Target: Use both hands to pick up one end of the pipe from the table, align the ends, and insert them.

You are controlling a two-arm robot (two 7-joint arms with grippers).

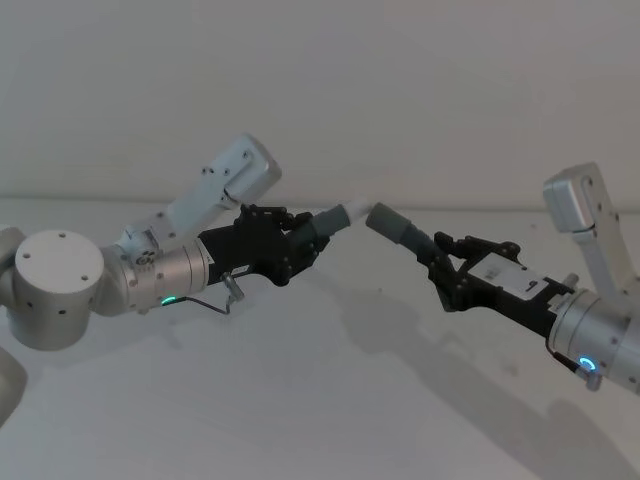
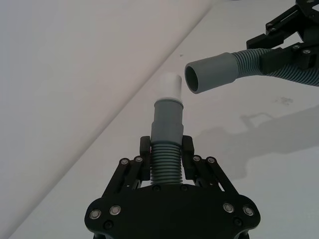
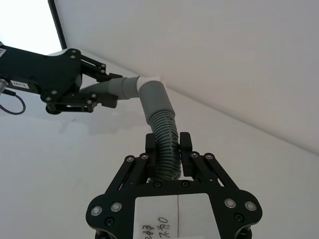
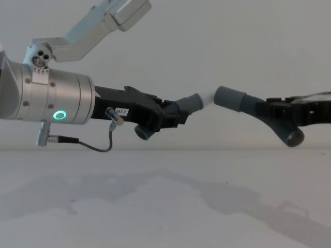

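The white-tipped cuff (image 2: 168, 117) of the thinner hose piece (image 2: 166, 167) hangs just short of the open mouth of the wider cuff (image 2: 209, 72), both in the air above the white table (image 1: 350, 400). The left gripper (image 2: 166, 147) and right gripper (image 3: 168, 144) each pinch the ribbing directly behind a cuff, likely to keep the ends stiff for insertion. The cuffs meet at an angle, so alignment looks unfinished.

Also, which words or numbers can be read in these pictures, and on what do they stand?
"297-1", first digit unsure: narrow white label on the left end effector.
Handwriting, partly cut off, not readable: large white label on the right end effector.
Small print, too small to read: small label on the left end effector.
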